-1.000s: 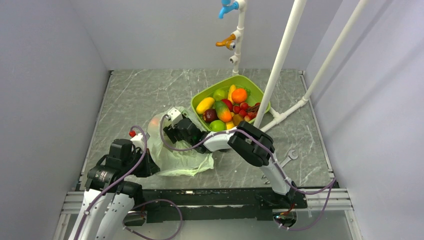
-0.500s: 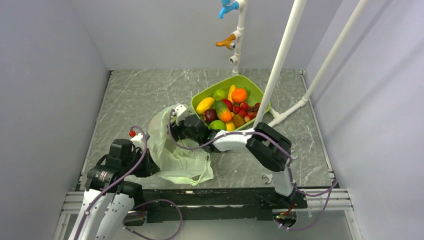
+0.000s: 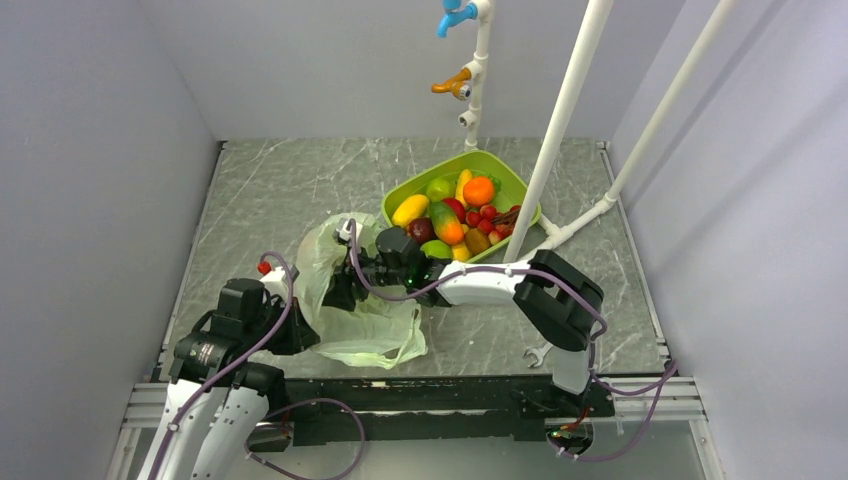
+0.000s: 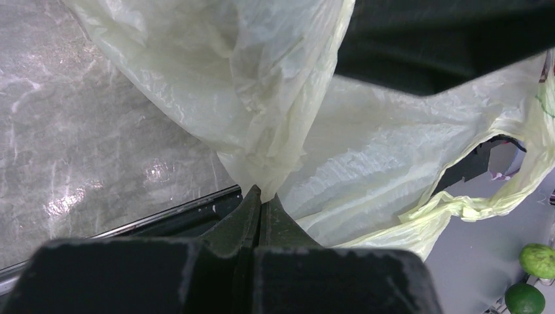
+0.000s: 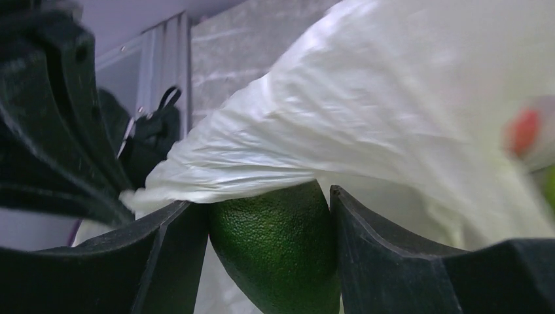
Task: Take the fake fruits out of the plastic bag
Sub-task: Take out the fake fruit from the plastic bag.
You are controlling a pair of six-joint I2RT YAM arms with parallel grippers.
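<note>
left gripper (image 4: pixel 260 195): jaws together, pinching plastic bag (image 4: pixel 216 98) edge | right gripper (image 5: pixel 265 206): jaws partly apart, clamped on dark green fake fruit (image 5: pixel 278 255) under the bag | top view: fruit hidden inside bag

On my overhead feed, a grey marbled table (image 3: pixel 280 190) fills the cell, with plain grey walls (image 3: pixel 100 150) on 3 sides. A lime-green tray (image 3: pixel 408 196) sits back right of centre. I can pick out a yellow oval fruit (image 3: pixel 410 210) at its left end and small red berries (image 3: pixel 487 212) further right. 2 white pipes (image 3: pixel 560 120) slant up at its right side. 1 blue tap (image 3: pixel 455 15) hangs above 1 orange tap (image 3: pixel 452 87). A small spanner (image 3: pixel 536 353) lies near the front edge.
</note>
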